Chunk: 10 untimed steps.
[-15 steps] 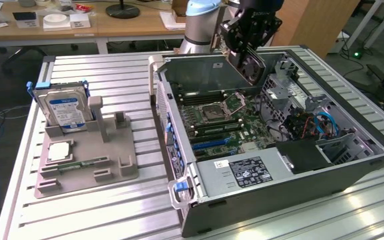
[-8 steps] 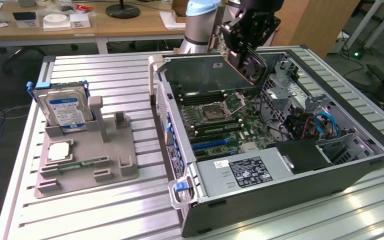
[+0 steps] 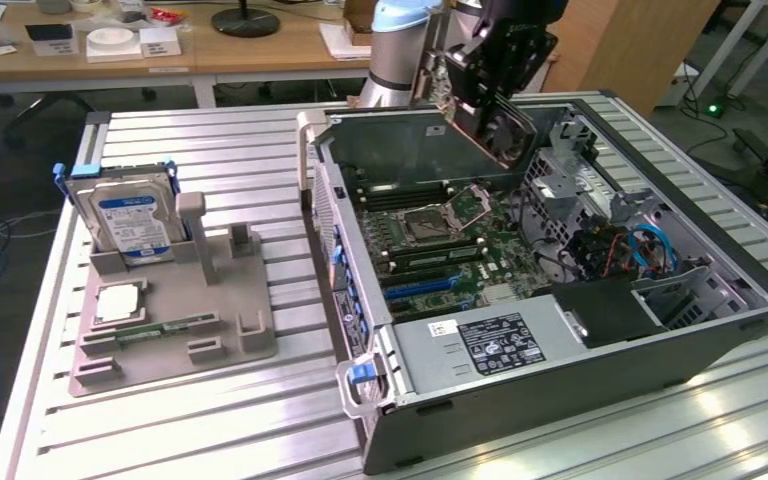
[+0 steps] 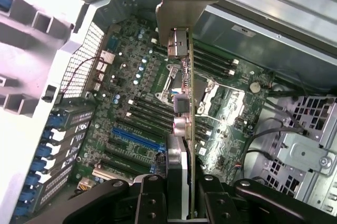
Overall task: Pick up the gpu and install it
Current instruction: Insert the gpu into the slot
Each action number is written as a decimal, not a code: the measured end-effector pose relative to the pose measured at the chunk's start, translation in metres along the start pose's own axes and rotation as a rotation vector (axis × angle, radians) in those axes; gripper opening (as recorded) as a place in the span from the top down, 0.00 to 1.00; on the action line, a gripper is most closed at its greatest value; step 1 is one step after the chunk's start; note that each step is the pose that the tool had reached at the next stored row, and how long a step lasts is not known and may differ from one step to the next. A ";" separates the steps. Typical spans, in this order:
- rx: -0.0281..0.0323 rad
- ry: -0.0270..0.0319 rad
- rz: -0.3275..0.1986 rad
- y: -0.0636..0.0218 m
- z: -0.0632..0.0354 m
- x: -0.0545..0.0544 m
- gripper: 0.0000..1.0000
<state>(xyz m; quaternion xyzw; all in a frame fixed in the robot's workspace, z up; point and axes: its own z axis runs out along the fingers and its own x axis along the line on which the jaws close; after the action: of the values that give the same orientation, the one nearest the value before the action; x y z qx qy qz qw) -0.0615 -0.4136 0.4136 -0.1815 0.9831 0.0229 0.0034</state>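
The tool (image 4: 181, 197) is closed partway on the gpu (image 3: 491, 112), its black fingers (image 4: 150, 200) clamping the card's flat faces. In the upper middle of the exterior view the card hangs tilted above the open computer case (image 3: 704, 330), over the motherboard (image 3: 444, 240), not seated. At the exterior view's left, a grey holder (image 3: 177, 330) carries an upright hard drive (image 3: 128, 215) on the ribbed metal tabletop (image 3: 197, 430). Wooden desks (image 3: 224, 50) stand behind.
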 end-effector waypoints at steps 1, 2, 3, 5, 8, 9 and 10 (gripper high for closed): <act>-0.0002 0.0005 -0.012 0.0000 0.0000 0.000 0.72; -0.0003 0.0011 -0.024 0.0000 0.0000 0.000 0.72; -0.0005 0.0016 -0.036 0.0000 0.0000 0.000 0.72; -0.0009 0.0026 -0.060 0.0000 0.0000 0.000 0.72; -0.0016 0.0043 -0.101 -0.0001 0.0001 0.000 0.72; -0.0018 0.0049 -0.115 -0.0001 0.0000 0.000 0.72; -0.0019 0.0056 -0.128 -0.0001 0.0000 0.000 0.72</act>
<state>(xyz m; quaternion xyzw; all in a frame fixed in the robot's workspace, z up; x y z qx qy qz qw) -0.0615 -0.4137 0.4136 -0.2441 0.9695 0.0231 0.0020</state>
